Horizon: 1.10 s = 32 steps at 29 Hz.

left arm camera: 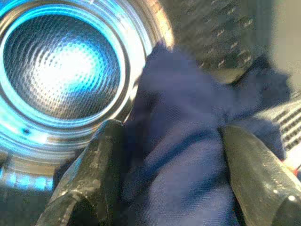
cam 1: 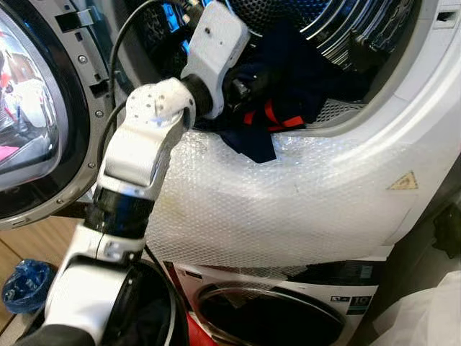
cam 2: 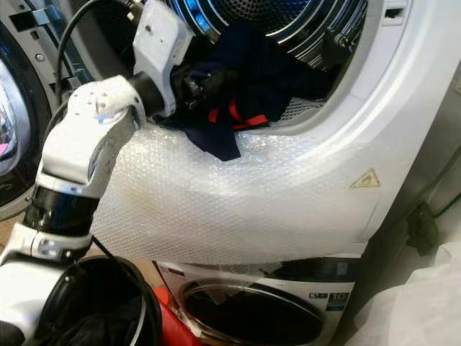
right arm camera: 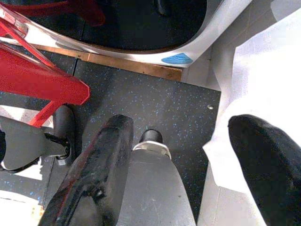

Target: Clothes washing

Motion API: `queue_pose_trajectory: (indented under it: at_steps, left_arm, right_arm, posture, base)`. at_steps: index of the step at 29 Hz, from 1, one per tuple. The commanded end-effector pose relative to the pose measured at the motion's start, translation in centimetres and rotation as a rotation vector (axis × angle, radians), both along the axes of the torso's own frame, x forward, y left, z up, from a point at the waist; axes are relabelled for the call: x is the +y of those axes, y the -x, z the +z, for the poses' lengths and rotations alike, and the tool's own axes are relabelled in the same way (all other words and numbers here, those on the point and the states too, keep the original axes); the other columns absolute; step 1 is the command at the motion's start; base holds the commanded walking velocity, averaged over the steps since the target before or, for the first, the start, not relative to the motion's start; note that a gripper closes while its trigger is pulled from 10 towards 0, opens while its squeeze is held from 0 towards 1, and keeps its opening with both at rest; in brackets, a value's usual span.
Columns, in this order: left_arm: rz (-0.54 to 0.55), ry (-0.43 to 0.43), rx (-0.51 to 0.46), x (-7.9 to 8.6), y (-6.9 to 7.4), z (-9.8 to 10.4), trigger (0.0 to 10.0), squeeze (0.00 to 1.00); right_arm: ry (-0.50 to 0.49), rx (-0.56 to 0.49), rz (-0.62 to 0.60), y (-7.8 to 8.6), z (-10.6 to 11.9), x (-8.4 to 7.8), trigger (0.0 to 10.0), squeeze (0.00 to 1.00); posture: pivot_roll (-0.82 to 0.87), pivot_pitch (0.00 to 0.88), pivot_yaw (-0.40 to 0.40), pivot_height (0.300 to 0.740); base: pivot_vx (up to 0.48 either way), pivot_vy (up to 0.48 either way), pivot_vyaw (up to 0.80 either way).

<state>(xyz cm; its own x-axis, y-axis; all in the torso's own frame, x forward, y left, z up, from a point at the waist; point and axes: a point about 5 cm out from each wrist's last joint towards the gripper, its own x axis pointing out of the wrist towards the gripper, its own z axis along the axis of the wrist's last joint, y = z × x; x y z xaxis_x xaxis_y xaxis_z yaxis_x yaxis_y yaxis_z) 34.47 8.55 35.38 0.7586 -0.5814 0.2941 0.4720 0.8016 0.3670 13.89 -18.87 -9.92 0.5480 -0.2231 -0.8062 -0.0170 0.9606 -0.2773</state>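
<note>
Dark speckled floor, wooden strip

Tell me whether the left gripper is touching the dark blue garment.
Touching. The left wrist view shows the left gripper with both black fingers pressed against the dark blue garment bunched between them.

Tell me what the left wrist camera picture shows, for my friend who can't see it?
The left hand has its two black fingers on either side of a dark blue cloth, wide open around it at the mouth of the washing machine. Behind the cloth, the shiny metal drum glows blue and white.
</note>
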Motion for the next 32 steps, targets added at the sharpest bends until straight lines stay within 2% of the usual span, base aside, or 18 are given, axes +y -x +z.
queue_pose_trajectory:
  at_steps: [1,5,6,10,16,19,20,21,22,23,24,25,26,29,32]
  left_arm:
    - [0.120,0.048,0.072,1.6,0.0,-0.9,10.0,0.00]
    - [0.186,0.069,0.156,2.1,0.4,-2.6,10.0,0.00]
    - [0.186,0.069,0.156,2.1,0.4,-2.6,10.0,0.00]
    - [0.212,0.111,0.253,2.2,1.0,-3.8,10.0,0.00]
    - [0.199,0.123,0.378,2.1,0.2,-5.3,10.0,0.00]
    - [0.180,0.161,0.429,2.1,-0.5,-5.5,10.0,0.00]
    - [0.184,0.184,0.439,2.2,-1.3,-5.2,10.0,0.00]
    - [0.199,0.170,0.419,2.2,-2.5,-4.8,10.0,0.00]
    - [0.199,0.170,0.419,2.2,-2.5,-4.8,10.0,0.00]
    - [0.206,0.162,0.409,2.2,-3.6,-4.6,10.0,0.00]
    - [0.203,0.161,0.401,2.1,-4.0,-4.4,10.0,0.00]
    - [0.170,0.197,0.372,1.6,-5.0,-3.7,10.0,0.00]
    - [0.170,0.197,0.372,1.6,-5.0,-3.7,10.0,0.00]
    - [0.136,0.218,0.337,0.6,-6.4,-2.8,10.0,0.00]
    - [0.127,0.224,0.303,0.0,-7.2,-2.2,10.0,0.00]
  right_arm:
    - [-0.017,0.044,0.022,0.8,-0.4,0.8,10.0,0.00]
    - [-0.019,0.046,0.031,0.8,-0.5,0.8,10.0,0.00]
    - [-0.019,0.046,0.031,0.8,-0.5,0.8,10.0,0.00]
    - [-0.021,0.053,0.042,1.0,-0.5,0.9,10.0,0.00]
    - [-0.023,0.054,0.049,0.9,-0.5,1.0,10.0,0.00]
    - [-0.025,0.053,0.049,0.8,-0.5,1.0,10.0,0.00]
    - [-0.025,0.052,0.050,0.8,-0.5,1.0,10.0,0.00]
    - [-0.025,0.050,0.050,0.7,-0.5,1.0,10.0,0.00]
    - [-0.025,0.050,0.050,0.7,-0.5,1.0,10.0,0.00]
    - [-0.025,0.049,0.051,0.7,-0.4,1.0,10.0,0.00]
    - [-0.025,0.049,0.050,0.7,-0.4,0.9,10.0,0.00]
    - [-0.023,0.049,0.042,0.8,-0.4,0.8,10.0,0.00]
    - [-0.023,0.049,0.042,0.8,-0.4,0.8,10.0,0.00]
    - [-0.018,0.050,0.033,1.2,-0.5,0.5,10.0,0.00]
    - [-0.013,0.056,0.027,1.8,-0.6,0.3,10.0,0.00]
  posture:
    - [0.05,0.000,0.138,0.740]
    - [0.05,0.000,0.138,0.740]
    - [0.05,0.000,0.138,0.740]
    - [0.05,0.000,0.139,0.740]
    - [0.06,0.000,0.139,0.740]
    - [0.06,0.000,0.139,0.740]
    - [0.06,0.000,0.139,0.740]
    - [0.06,0.000,0.138,0.740]
    - [0.06,0.000,0.138,0.740]
    - [0.04,0.000,0.140,0.740]
    - [0.04,0.000,0.140,0.740]
    - [0.03,0.000,0.141,0.740]
    - [0.03,0.000,0.141,0.740]
    - [0.00,0.000,0.145,0.740]
    - [-0.04,0.000,0.151,0.740]
  base:
    - [0.000,0.000,0.00]
    - [0.000,0.000,0.00]
    - [0.000,0.000,0.00]
    - [0.000,0.000,0.00]
    - [0.000,0.000,0.00]
    - [0.000,0.000,0.00]
    - [0.000,0.000,0.00]
    - [0.000,0.000,0.00]
    - [0.000,0.000,0.00]
    - [0.000,0.000,0.00]
    - [0.000,0.000,0.00]
    - [0.000,0.000,0.00]
    - [0.000,0.000,0.00]
    - [0.000,0.000,0.00]
    - [0.000,0.000,0.00]
